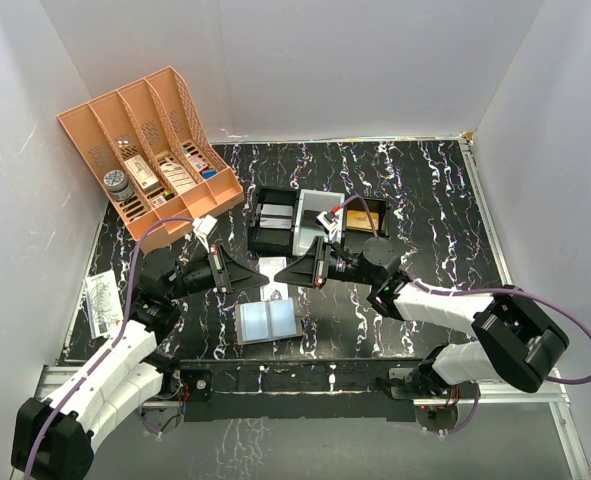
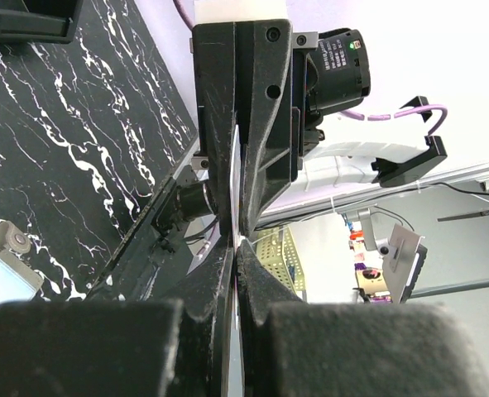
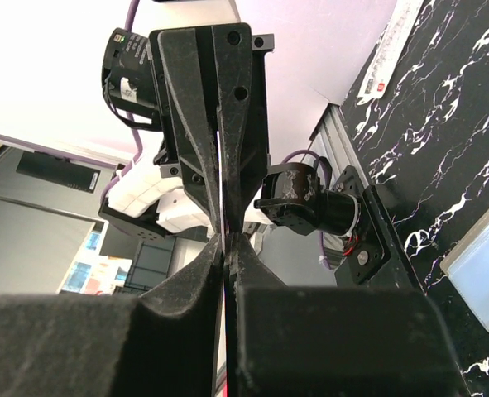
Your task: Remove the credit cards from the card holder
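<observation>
**Hands clamped on one card from opposite sides**

Left hand (image 1: 255,271) and right hand (image 1: 281,270) meet tip to tip over the middle of the counter (image 1: 425,230), a little nearer its near edge than its far one. Each is clenched on the same pale credit card (image 1: 271,266), which lies level between them. In the left wrist view the left hand's fingers (image 2: 252,281) are pressed together with only the thin white card edge (image 2: 234,178) between them. The right hand's jaws are closed on the far end of that same edge. The right wrist view shows the mirror of this: the right hand's fingers (image 3: 248,265) are drawn flat against the card, and the left hand grips it opposite.

Just nearer the near edge than the hands, the card holder (image 1: 267,321) lies open and flat on the counter, its grey-blue inside facing up, apart from both hands. Beyond the hands, toward the far edge, sits a black tray (image 1: 257,235), with an orange-brown card (image 1: 363,217) in its right compartment. An orange organiser (image 1: 155,150) fills the far left corner, and a printed sheet (image 1: 103,300) lies along the left edge.
</observation>
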